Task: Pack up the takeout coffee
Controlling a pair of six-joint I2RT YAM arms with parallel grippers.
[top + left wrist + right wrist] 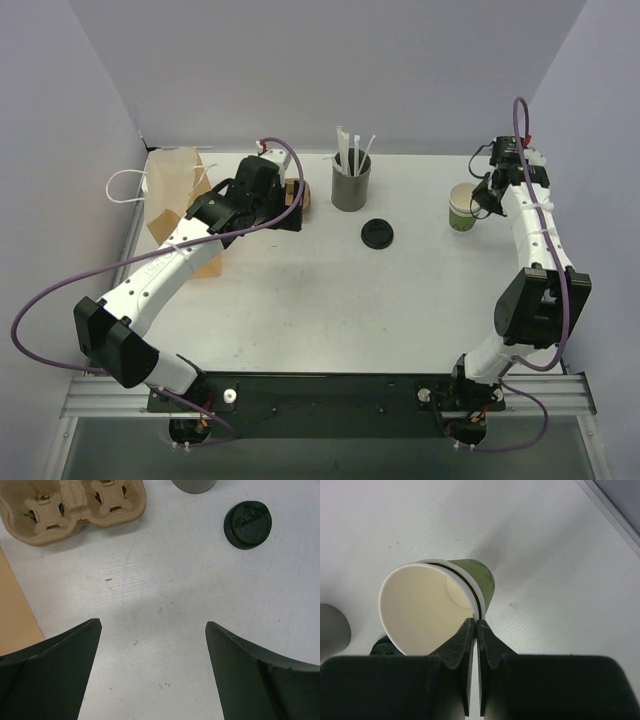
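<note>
Since nothing is packed yet, risks left to right: the bag (175, 195) stands at the far left of the table (300, 300) and looks light, so my guess is it could tip or slide if anything is pushed against its wall. The left gripper (152, 625) hangs over bare table, jaws wide, holding nothing. The carrier (75, 505) sits just ahead and left of it, so a careless sweep could knock it. The holder (351, 185) with straws stands mid-back. The lid (377, 233) lies flat just front-right of it, well apart from the cup (427, 605), so the coffee isn't closed and would go in open if packed like this. Far right, the right gripper (476, 625) has its jaws pinched thin on the cup's rim, paper wall caught between them. Main risk as I read it: a one-spot hold on thin paper can crease, slip or let the cup swing. The rim there looks doubled or out of round, which might stop the lid seating. The cup shows a cream inside and looks empty; can't tell if it's off the table. Relative to jaws: the cup is well apart from the left jaws, across the table, with the lid nearer them, ahead and right. The cup's rim is between the right jaws, its body ahead and left of the fingertips.
</note>
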